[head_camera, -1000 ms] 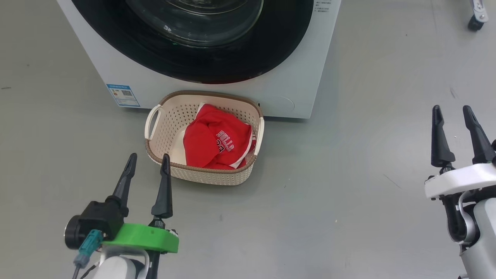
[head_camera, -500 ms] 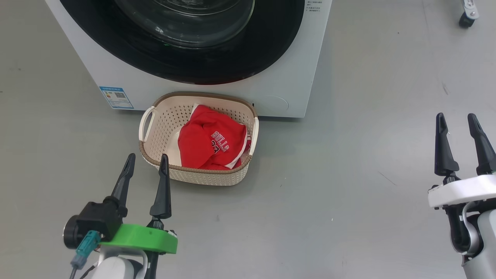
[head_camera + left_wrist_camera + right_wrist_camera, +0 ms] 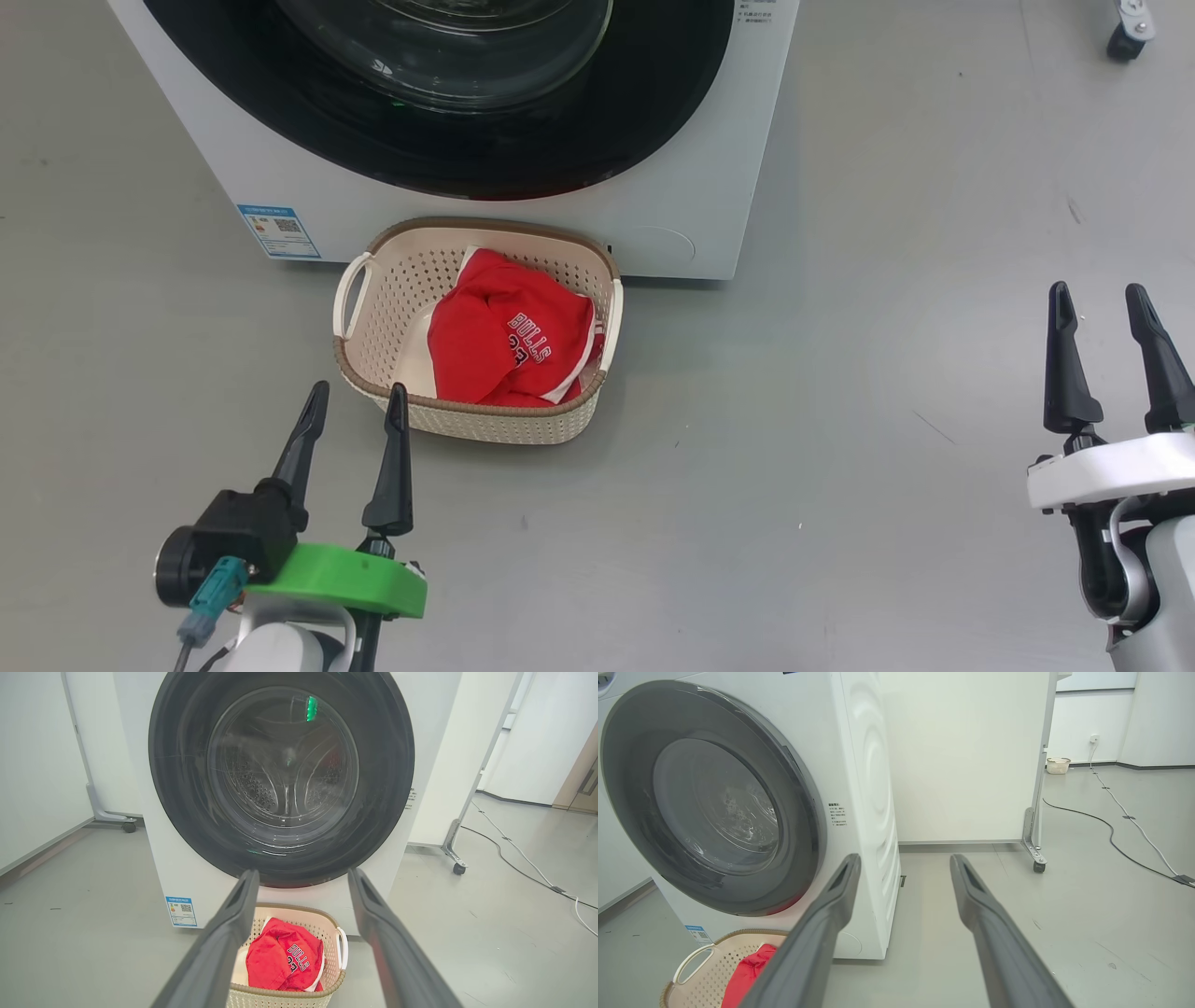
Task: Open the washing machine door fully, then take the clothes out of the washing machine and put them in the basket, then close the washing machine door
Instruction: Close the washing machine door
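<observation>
Left end effector (image 3: 360,385), fingers spread and empty, hovers with the small cream perforated plastic basket (image 3: 485,425) just ahead of its right fingertip; red white-trimmed sports clothes (image 3: 495,345) lie inside. Beyond stands the big white front-loading washing machine (image 3: 691,187), its round black-rimmed glass door (image 3: 467,159) closed. Right end effector (image 3: 1095,287), likewise spread and empty, is well apart.

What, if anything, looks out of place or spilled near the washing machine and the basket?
Nothing stands out. The door sits shut on the washing machine, and the red clothes lie bunched inside the basket, with none lying outside it.
</observation>
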### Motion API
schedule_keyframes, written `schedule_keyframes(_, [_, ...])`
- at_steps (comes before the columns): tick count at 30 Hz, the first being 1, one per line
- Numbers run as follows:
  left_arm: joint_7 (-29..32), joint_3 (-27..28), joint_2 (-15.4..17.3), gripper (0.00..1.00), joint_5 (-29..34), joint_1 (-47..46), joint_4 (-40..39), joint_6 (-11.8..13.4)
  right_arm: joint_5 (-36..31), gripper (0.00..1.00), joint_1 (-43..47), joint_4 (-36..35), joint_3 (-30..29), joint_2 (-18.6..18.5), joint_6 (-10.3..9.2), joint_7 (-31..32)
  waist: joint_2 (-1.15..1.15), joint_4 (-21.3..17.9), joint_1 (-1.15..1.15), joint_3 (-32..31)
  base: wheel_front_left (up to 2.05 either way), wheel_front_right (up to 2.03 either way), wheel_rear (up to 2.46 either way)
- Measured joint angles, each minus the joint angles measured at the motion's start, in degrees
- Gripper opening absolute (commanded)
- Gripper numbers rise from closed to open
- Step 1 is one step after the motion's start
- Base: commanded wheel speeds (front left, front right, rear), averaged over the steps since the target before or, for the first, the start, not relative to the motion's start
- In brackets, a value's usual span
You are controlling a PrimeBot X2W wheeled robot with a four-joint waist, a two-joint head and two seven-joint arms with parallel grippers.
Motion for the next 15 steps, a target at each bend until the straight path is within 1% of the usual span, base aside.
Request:
schedule_keyframes(8, [0.0,0.6,0.0,1.00,0.0,0.0,0.3,0.0,-0.4,1.00,1.1,-0.5,-0.9,0.5,0.05,0.0,0.00,-0.1,0.00,-0.1,0.00,0.00,0.00])
schedule_keyframes(15, [0.0,0.5,0.0,1.00,0.2,0.0,0.5,0.0,-0.6,1.00,1.2,-0.7,-1.3,1.0,0.52,0.0,0.00,-0.2,0.00,-0.1,0.00,0.00,0.00])
